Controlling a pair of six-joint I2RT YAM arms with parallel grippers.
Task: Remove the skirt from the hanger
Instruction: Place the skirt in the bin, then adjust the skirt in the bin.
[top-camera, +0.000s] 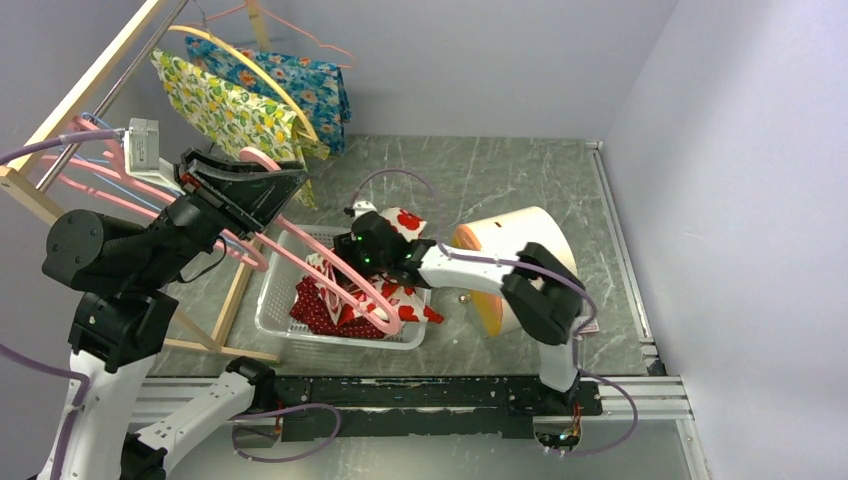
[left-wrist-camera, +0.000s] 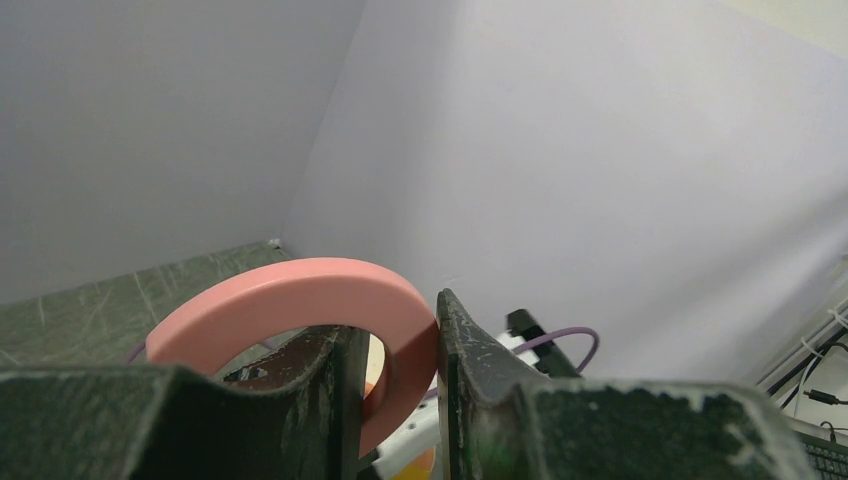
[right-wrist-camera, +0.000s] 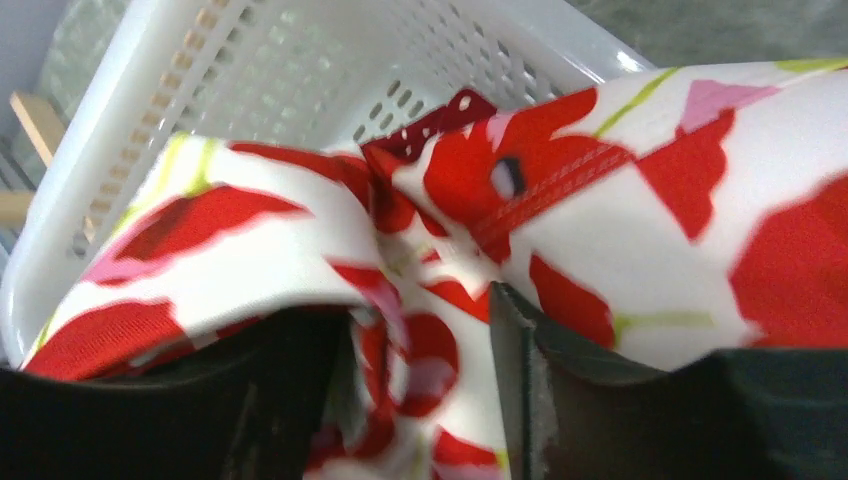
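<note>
At the upper left of the overhead view, a pale wooden clothes rack (top-camera: 60, 110) carries blue and yellow floral garments (top-camera: 240, 100). Just below it, the left gripper (left-wrist-camera: 400, 330) has its jaws pressed onto the round hook of a pink plastic hanger (top-camera: 340, 265). The hanger slants down to the right over a white perforated plastic basket (top-camera: 268, 305) at frame centre. A white skirt with large red flowers (right-wrist-camera: 640, 180) lies bunched in the basket's right side, beside dark red dotted cloth (top-camera: 315, 310). The right gripper (right-wrist-camera: 420, 320) sits over the skirt, jaws spread, with cloth bunched between them. A cream cylinder with an orange inside (top-camera: 520, 240) lies further right on the green marbled table (top-camera: 480, 180).
</note>
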